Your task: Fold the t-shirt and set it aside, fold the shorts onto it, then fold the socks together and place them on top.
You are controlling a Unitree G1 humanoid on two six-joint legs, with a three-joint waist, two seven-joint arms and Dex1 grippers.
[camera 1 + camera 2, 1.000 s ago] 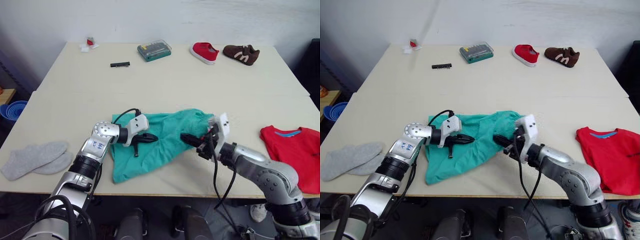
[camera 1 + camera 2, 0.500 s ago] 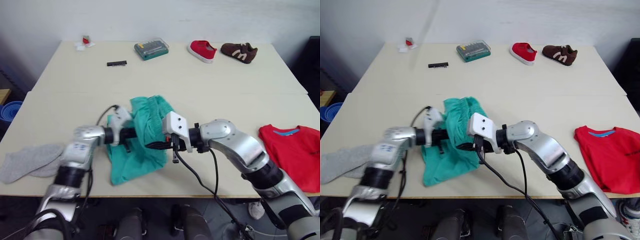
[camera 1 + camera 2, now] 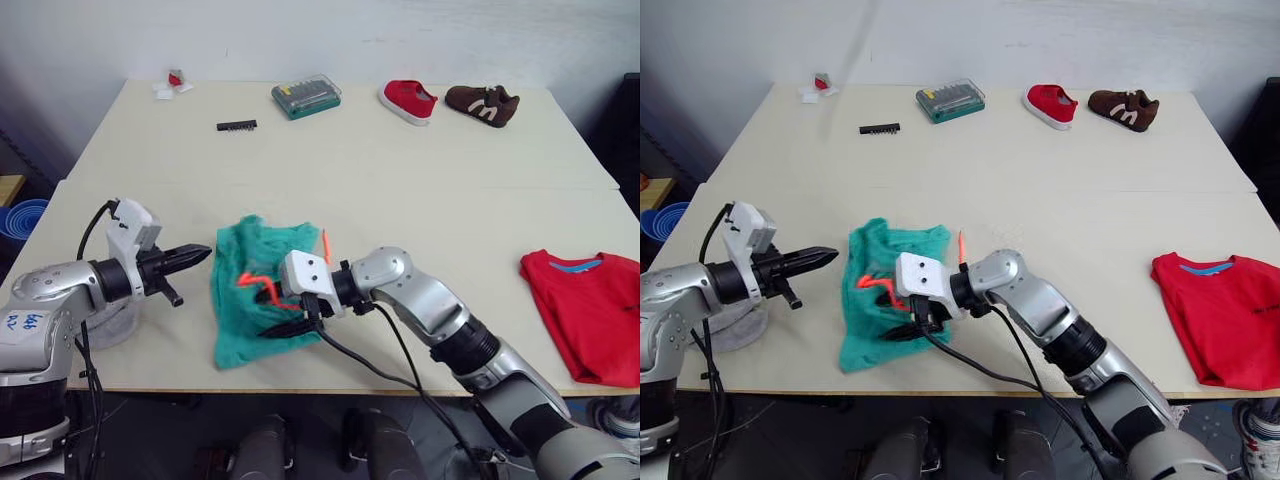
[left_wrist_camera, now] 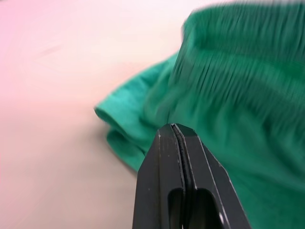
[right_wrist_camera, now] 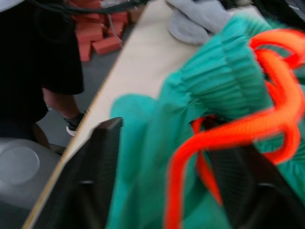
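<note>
Folding looks like the step in hand: the right gripper (image 3: 283,312) has its two black fingers either side of the gathered waistband of the big teal-green soft shorts (image 3: 245,310), half open, with the orange-red drawstring (image 3: 258,283) looped out, and the shorts sit bunched near the front edge of the beige table (image 3: 400,170), probably so a half can be laid over. The left gripper (image 3: 196,256) hangs just left of the shorts, fingers pressed together on nothing, likely standing clear, while the folded bright red t-shirt (image 3: 590,305) waits at the near right edge, cut off by the frame. Only a sliver of the light grey socks (image 5: 200,16) shows, beyond the shorts in the right wrist view, and I can't tell how much fabric the right fingers really have
</note>
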